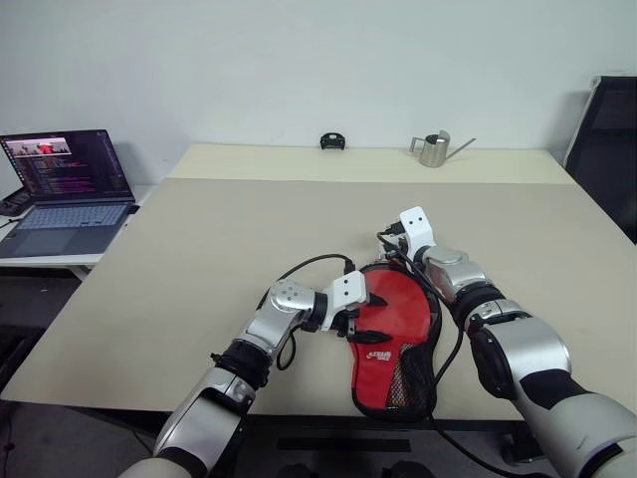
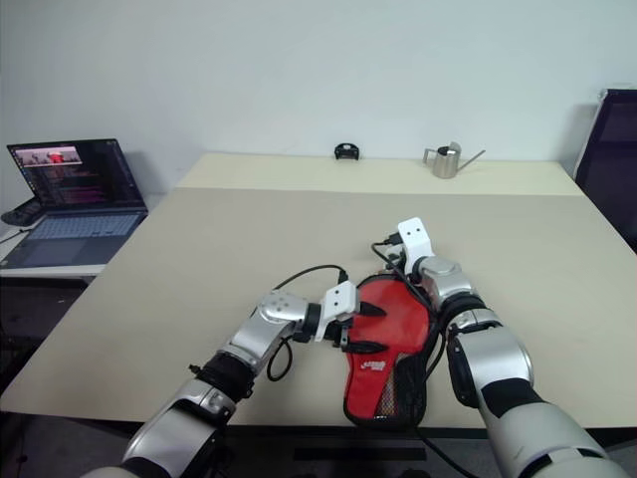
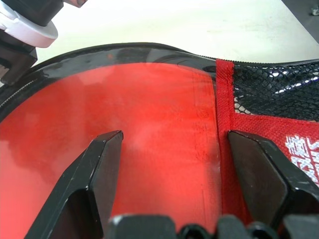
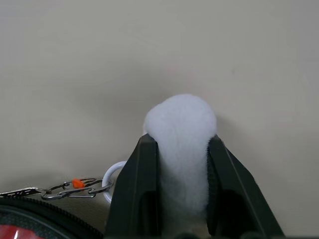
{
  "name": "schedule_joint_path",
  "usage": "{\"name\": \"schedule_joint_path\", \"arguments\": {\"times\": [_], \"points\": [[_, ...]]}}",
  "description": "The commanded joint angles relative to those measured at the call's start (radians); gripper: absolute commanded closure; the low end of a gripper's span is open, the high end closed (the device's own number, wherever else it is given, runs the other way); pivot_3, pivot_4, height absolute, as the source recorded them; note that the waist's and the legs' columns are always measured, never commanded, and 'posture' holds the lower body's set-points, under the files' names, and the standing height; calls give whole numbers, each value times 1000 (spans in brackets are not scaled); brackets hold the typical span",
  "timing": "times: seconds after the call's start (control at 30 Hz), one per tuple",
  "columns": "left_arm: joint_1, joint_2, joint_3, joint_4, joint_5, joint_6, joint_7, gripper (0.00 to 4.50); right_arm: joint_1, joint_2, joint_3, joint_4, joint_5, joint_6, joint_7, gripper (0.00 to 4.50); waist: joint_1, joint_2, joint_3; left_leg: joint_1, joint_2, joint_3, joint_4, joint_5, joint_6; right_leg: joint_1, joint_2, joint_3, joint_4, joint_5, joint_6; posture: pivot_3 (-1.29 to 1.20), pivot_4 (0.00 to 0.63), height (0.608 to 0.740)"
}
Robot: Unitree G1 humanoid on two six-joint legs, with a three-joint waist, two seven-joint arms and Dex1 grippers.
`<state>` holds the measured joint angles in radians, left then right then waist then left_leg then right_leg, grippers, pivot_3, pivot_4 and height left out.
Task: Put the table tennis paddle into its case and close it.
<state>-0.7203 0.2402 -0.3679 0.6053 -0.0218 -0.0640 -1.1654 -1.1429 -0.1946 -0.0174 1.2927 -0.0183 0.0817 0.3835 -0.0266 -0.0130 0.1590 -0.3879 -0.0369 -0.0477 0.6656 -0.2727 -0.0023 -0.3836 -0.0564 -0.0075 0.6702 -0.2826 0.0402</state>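
Case, glossy red with mesh; right claw pinching fluffy pompom.

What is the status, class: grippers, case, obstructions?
Left gripper open, resting on the case. Right gripper shut on white pompom of the zip pull. Nothing in the way.

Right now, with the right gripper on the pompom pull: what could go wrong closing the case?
1. Right gripper pinches only the soft white pompom; it may slip or stretch on the thin clip chain rather than drive the zipper.
2. Left gripper is open over the case, not clamping, so the case could slide along the table.
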Motion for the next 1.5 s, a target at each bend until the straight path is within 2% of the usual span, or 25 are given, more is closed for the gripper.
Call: {"name": "schedule_joint_path", "arguments": {"times": [0.03, 0.17, 0.4, 0.83, 0.93, 1.13, 1.4, 1.5], "points": [[39, 4, -77, 101, 95, -4, 2, 844, -19, -30, -13, -34, -8, -32, -23, 3842, 0, 0, 0, 1, -1, 0, 0, 0, 0, 0, 0, 0, 1, 0, 0, 0, 150, 740], [42, 4, -78, 123, 95, -14, -3, 844, -25, -65, -4, -35, -26, -43, -38, 3842, 0, 0, 0, 8, -1, -1, 0, 0, 1, 7, -1, 0, 2, 0, 0, 0, 150, 740], [39, 2, -77, 137, 95, -20, -6, 844, -28, -78, -10, -34, -37, -42, -36, 3842, -1, 0, 0, 11, -1, -1, -1, 0, 2, 9, -1, 0, 3, 0, 0, 0, 150, 740], [22, -14, -108, 182, 124, 6, -27, 844, 117, -221, 11, -212, -49, 15, 74, 3842, 6, 0, -1, 11, -2, -2, -1, 0, 2, 11, -1, -1, 2, 0, 0, 0, 150, 740], [14, -11, -115, 195, 137, 0, -37, 844, 179, -261, 8, -322, -37, 71, 116, 3842, 8, 0, -1, 11, -2, -2, 0, 0, 2, 11, -1, -1, 2, 0, 0, 0, 150, 740], [-1, -13, -123, 220, 144, -4, -48, 844, 364, -353, -5, -689, 4, 287, 233, 3842, 14, 0, -2, 10, -2, -3, -1, 0, 2, 12, -1, -2, 0, 0, 0, 0, 150, 740], [1, -13, -131, 225, 147, -3, -63, 844, 588, -463, -48, -1089, 70, 543, 291, 3844, 22, 1, -4, 9, -1, -5, -3, 0, 3, 12, -1, -4, -6, 0, 1, 0, 150, 740], [4, -13, -135, 226, 148, -2, -67, 844, 742, -527, -81, -1311, 125, 674, 336, 3844, 27, 0, -6, 7, -1, -6, -3, -1, 4, 12, -1, -4, -9, -1, 1, 0, 150, 740]]}}
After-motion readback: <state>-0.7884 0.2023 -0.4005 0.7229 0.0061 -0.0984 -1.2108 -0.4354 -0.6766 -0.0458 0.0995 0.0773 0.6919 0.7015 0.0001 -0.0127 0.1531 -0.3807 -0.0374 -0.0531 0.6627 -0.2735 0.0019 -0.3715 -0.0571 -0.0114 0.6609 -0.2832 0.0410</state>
